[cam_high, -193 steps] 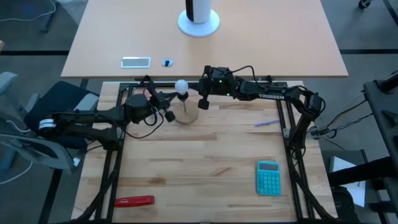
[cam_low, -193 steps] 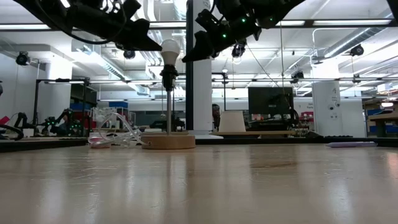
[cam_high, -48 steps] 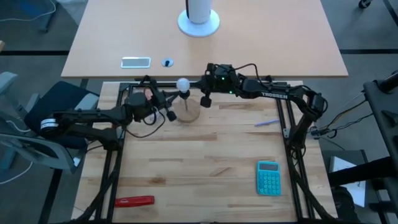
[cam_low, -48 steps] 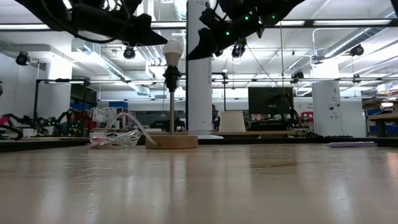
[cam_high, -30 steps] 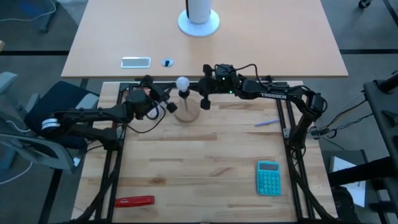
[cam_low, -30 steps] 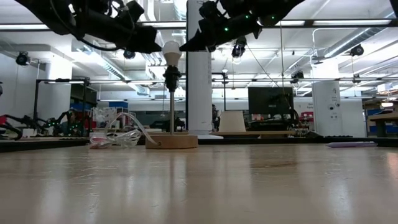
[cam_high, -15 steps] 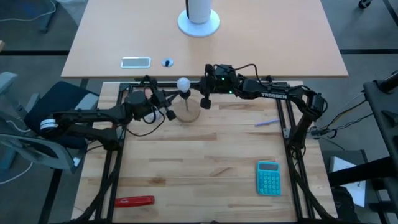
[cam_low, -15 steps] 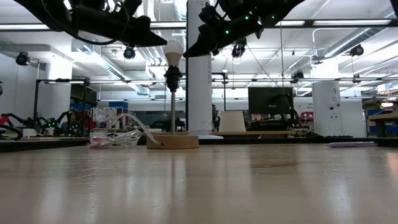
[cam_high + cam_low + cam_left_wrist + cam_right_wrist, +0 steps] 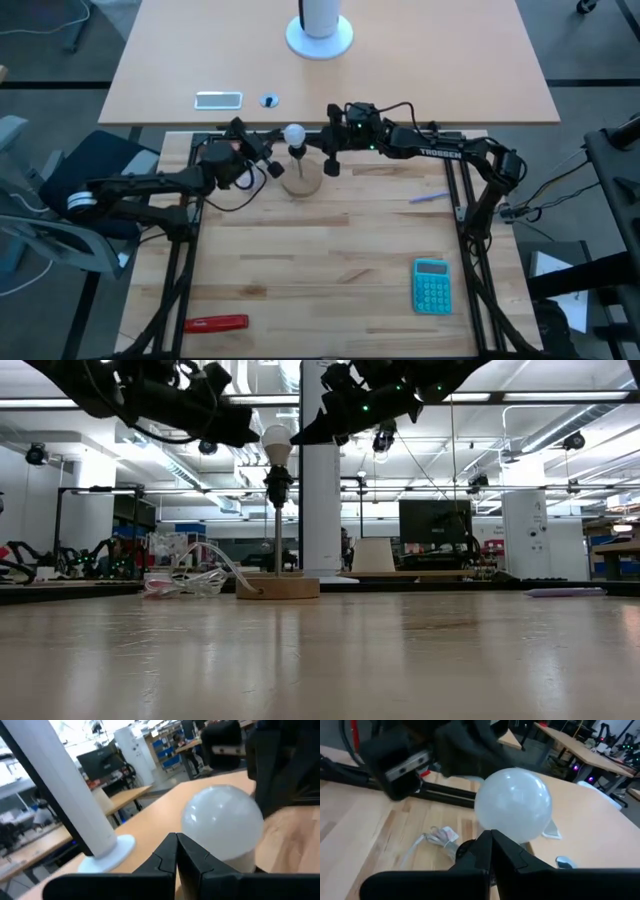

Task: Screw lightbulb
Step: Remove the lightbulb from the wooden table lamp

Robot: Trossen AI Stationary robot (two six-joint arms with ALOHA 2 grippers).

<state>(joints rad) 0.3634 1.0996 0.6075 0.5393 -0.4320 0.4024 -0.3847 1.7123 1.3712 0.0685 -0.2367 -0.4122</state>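
The white lightbulb (image 9: 293,133) (image 9: 277,442) stands upright, its base in the black socket (image 9: 277,485) of a thin rod on a round wooden foot (image 9: 278,589) at the table's far side. My left gripper (image 9: 255,435) (image 9: 176,842) is shut and level at the bulb's left side. My right gripper (image 9: 295,438) (image 9: 490,837) is shut at the bulb's right side, tipped slightly down. In both wrist views the bulb (image 9: 222,827) (image 9: 512,805) fills the space just past the shut fingertips. My left gripper lays its shut fingertips against the bulb's rounded left side (image 9: 264,440), coming level from the table's left. The bulb stays upright in its socket. My right gripper has its shut tips at the bulb's right side (image 9: 289,442), coming from the table's right; whether they touch, I cannot tell.
A clear plastic bag (image 9: 185,580) lies left of the wooden foot. A teal calculator (image 9: 432,285) lies near right, a red tool (image 9: 215,323) near left, a pen (image 9: 428,197) at right. A white cylinder on a round base (image 9: 319,30) stands on the far table.
My left gripper, shut throughout, drew back a little from the bulb half a second ago and has swung back to its left side. The bulb and stand have kept upright.
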